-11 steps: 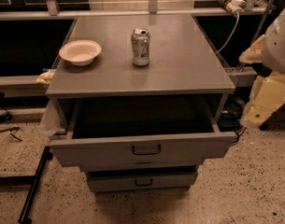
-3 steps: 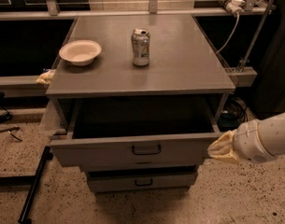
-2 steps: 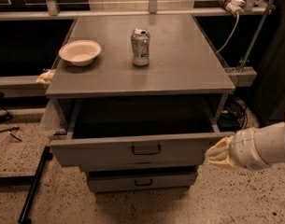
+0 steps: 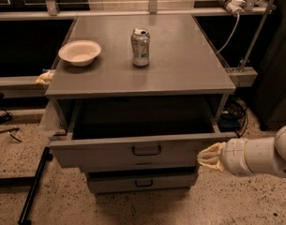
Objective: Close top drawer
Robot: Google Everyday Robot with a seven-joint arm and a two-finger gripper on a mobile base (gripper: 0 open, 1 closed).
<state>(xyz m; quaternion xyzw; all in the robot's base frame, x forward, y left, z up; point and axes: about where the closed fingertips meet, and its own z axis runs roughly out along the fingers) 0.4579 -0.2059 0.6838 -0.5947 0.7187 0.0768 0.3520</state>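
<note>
The top drawer (image 4: 109,151) is seen pulled well out below the front edge of the bench (image 4: 189,64), its dark interior exposed. The gripper (image 4: 203,156) is held just beside the right end of the drawer front, below the bench's front right corner. Its fingers appear drawn together, and nothing is grasped. The approach is judged to be the step in hand, since firm contact cannot be confirmed. A level push toward the bench's rear edge is called for next. A bowl (image 4: 79,52) and a can (image 4: 140,47) are seen on the bench top.

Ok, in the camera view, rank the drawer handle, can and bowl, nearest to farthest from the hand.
The hand is at the right front end of the top drawer.
1. Handle, centre of the drawer front, to the hand's left.
2. Can, up top, centre.
3. Bowl, up top, far left.
</note>
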